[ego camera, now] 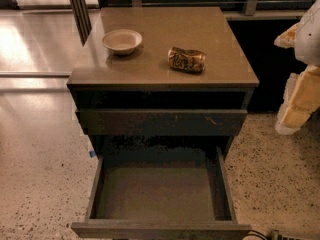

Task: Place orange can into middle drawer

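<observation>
The pale bowl (122,40) stands near the left edge of the counter (170,21), and it should not be touched. Below the front edge, the middle drawer (159,194) is pulled out and its floor is bare, so it is ready. The orange can (186,60) lies on its side, a little right of the middle and nearer the front edge. The end effector (299,96) hangs beyond the right edge, well apart from the can; it is open. I think it is best to come from above and close across the can's round body, because the can may roll.
</observation>
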{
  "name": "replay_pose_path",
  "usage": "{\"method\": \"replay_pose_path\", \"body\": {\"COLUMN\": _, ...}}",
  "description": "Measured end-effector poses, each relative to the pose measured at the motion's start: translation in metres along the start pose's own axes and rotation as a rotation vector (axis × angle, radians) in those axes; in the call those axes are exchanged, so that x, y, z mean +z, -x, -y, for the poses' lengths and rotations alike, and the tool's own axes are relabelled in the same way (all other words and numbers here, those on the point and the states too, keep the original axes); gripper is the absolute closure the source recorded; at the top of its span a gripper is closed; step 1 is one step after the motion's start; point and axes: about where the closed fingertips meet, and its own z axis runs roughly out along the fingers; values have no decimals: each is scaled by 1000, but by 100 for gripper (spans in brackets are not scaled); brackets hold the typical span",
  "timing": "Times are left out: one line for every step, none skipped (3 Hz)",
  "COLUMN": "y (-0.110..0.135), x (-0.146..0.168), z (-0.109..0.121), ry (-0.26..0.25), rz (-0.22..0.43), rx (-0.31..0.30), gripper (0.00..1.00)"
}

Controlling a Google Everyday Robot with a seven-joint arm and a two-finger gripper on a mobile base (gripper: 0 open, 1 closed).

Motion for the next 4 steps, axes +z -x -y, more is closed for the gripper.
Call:
{"method": "replay_pose_path", "body": {"y": 0, "x": 0, "z": 0, "ry": -2, "rz": 0, "rx": -1, "gripper": 0}}
{"method": "replay_pose_path", "body": {"y": 5, "x": 25, "z": 48, "ry": -19, "rz": 16, "rx": -49, "gripper": 0}}
{"method": "replay_pose_path", "body": {"y": 8, "x": 32, "z": 55, "ry": -18, "rz": 20, "rx": -62, "gripper": 0}}
{"method": "replay_pose_path", "body": {"y": 8, "x": 32, "z": 55, "ry": -18, "rz": 20, "rx": -63, "gripper": 0}}
